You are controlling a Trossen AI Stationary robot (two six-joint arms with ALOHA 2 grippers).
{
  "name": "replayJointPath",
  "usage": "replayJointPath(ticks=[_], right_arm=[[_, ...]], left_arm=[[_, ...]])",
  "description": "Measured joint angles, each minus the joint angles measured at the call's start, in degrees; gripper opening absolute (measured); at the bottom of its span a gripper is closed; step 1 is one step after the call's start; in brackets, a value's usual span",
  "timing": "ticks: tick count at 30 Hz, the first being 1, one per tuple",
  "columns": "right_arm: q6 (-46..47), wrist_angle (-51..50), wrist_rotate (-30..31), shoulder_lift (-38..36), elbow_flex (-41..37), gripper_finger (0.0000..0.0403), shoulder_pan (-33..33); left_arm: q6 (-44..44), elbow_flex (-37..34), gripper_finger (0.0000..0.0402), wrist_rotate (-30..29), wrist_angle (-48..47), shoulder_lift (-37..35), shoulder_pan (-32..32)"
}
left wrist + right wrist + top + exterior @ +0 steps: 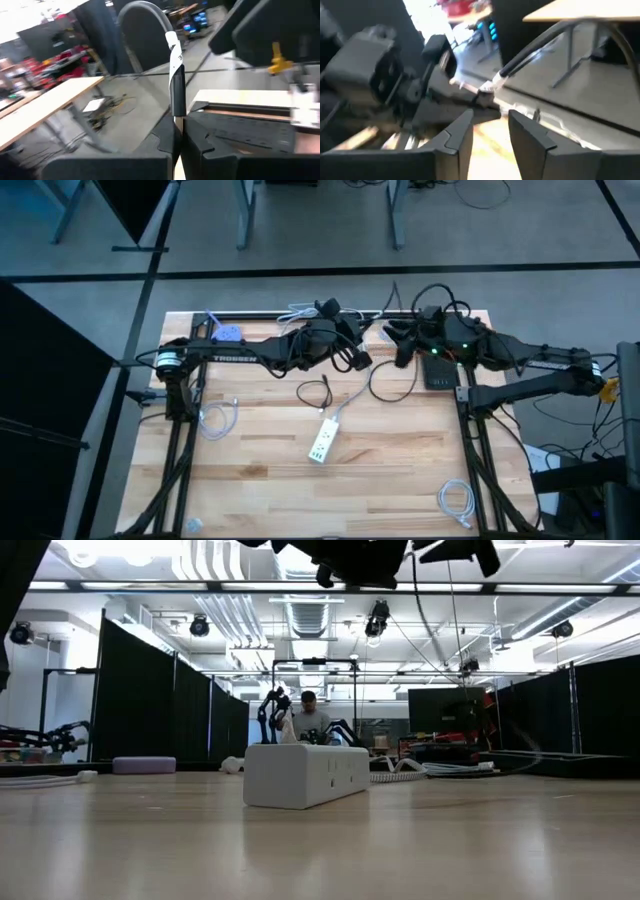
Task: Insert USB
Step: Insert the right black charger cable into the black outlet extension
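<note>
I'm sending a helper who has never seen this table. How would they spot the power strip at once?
Start at the wooden table and look at its middle, just in front of the two dark arms. The power strip lies flat there, a white oblong block with sockets on its face and a thin white lead. The nearby cables are loose coils; this is the only solid white block.

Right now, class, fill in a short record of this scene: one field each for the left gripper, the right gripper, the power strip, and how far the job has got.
left gripper: shut on the black cable, raised above the table's far middle
right gripper: fingers apart, nothing between them, facing the left gripper across a gap
power strip: white, lying flat near the table's centre, apart from both grippers
spare cables: white coils near the front right and left edges
progress: cable end not yet at the power strip
</note>
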Motion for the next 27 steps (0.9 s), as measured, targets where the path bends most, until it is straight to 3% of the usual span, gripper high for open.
replayJointPath(ticks=[3,9,12,15,21,27], right_arm=[[-2.95,-3.86,-5.87,-2.48,0.0,0.0134,0.04],[-5.87,-9.92,-6.65,-4.96,0.0,0.0146,0.0],[-10.62,-11.04,-10.15,-5.45,1.29,0.0144,0.42],[-17.41,-16.39,-14.39,-3.65,6.7,0.0139,0.84],[-28.19,-37.53,-14.66,7.72,24.39,0.013,1.01],[-35.77,-46.03,-17.4,18.18,37.33,0.0124,0.87]], left_arm=[[-0.02,0.0,0.0004,2.68,-0.63,0.0,-0.1],[-0.24,0.0,0.0003,4.7,-1.06,0.0,-0.26],[-0.51,0.0,0.0002,6.59,-1.7,-0.01,-0.37],[-2.34,0.0,0.0002,14.19,-4.75,-0.28,-0.35],[-9.82,0.0,0.0001,26.32,-9.57,-0.31,1.27],[-16.97,0.0,0.0001,41.34,-10.79,-0.37,5.02]])
